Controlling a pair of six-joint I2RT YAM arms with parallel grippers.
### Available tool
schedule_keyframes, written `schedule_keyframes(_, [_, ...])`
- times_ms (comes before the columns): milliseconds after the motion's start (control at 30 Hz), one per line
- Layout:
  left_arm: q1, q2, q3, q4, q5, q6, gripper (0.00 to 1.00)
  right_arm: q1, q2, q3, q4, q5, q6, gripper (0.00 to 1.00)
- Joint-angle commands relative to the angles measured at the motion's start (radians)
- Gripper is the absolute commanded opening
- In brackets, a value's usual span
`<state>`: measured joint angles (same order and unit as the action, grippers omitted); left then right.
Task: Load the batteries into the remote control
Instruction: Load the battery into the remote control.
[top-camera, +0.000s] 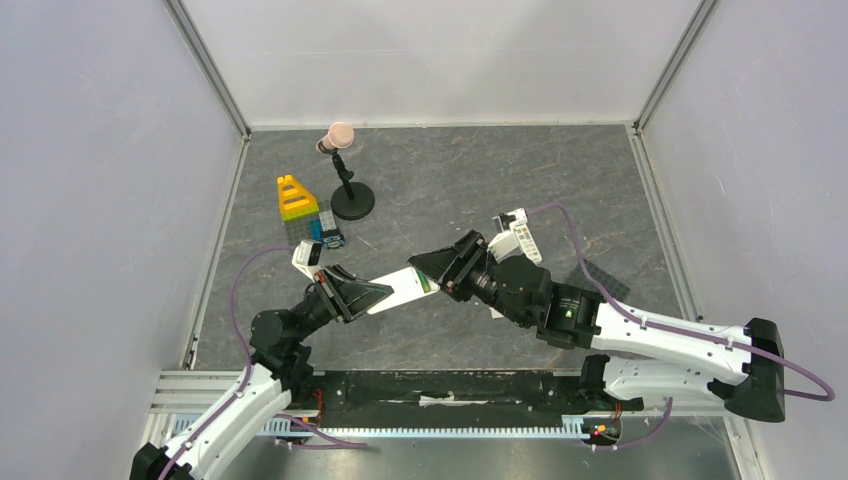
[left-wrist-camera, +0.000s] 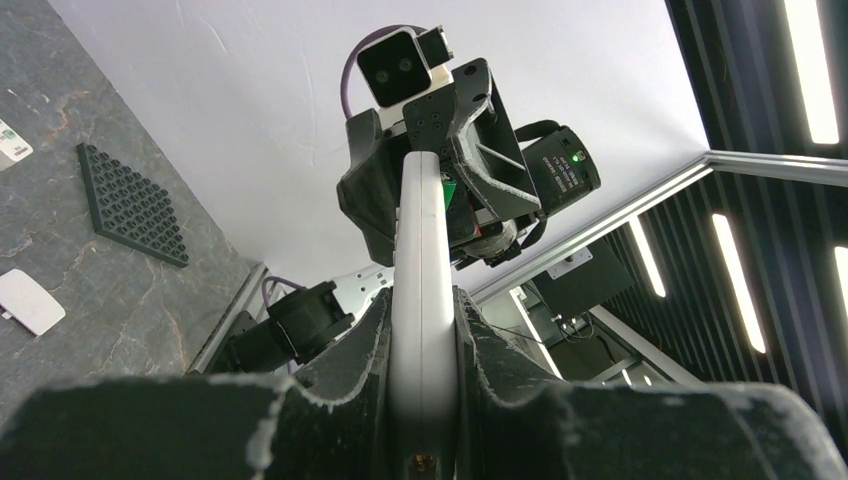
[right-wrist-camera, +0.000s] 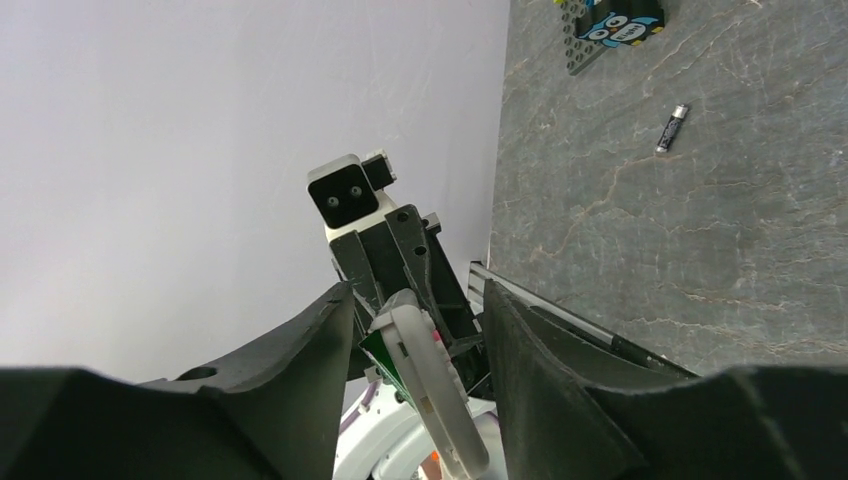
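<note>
My left gripper (top-camera: 365, 295) (left-wrist-camera: 423, 320) is shut on one end of the white remote control (top-camera: 400, 292) (left-wrist-camera: 421, 260), holding it off the table between the two arms. A green part shows at the remote's far end (top-camera: 426, 283). My right gripper (top-camera: 440, 268) (right-wrist-camera: 415, 300) is open around that far end, with a gap on each side of the remote (right-wrist-camera: 430, 390), which shows edge-on with small buttons. One dark battery (right-wrist-camera: 672, 128) lies on the table by the owl-printed block (right-wrist-camera: 620, 25).
A black stand with a pink top (top-camera: 345, 170) and yellow-green blocks (top-camera: 296, 200) stand at the back left. A black studded plate (top-camera: 605, 283) (left-wrist-camera: 130, 205) lies right. Another white remote (top-camera: 525, 245) and a white flat piece (left-wrist-camera: 30, 300) lie on the table.
</note>
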<state>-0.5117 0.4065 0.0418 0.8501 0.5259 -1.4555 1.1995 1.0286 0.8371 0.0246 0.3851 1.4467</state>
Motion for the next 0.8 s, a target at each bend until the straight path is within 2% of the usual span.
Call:
schedule_keyframes(0, [0.007,-0.017,0.012,0.016,-0.005,0.038,0.02,-0.005,-0.002,0.026,0.058,-0.004,-0.023,0.49])
schedule_keyframes(133, [0.007,-0.018,0.010,0.009,-0.012,0.037,0.02,-0.005,-0.005,0.013,0.087,-0.010,-0.032,0.40])
schedule_keyframes(533, [0.006,-0.024,0.001,-0.008,-0.065,-0.030,0.02,-0.005,-0.008,0.002,0.115,-0.022,-0.080,0.30])
schedule_keyframes(667, [0.007,-0.022,-0.007,-0.024,-0.091,-0.075,0.02,-0.005,-0.010,-0.008,0.155,-0.024,-0.123,0.21])
schedule_keyframes(733, [0.007,-0.018,-0.015,-0.027,-0.100,-0.093,0.02,-0.005,-0.011,-0.004,0.159,-0.021,-0.137,0.20])
schedule_keyframes(767, [0.006,-0.008,-0.024,-0.027,-0.110,-0.123,0.02,-0.005,-0.009,0.007,0.146,-0.018,-0.145,0.28])
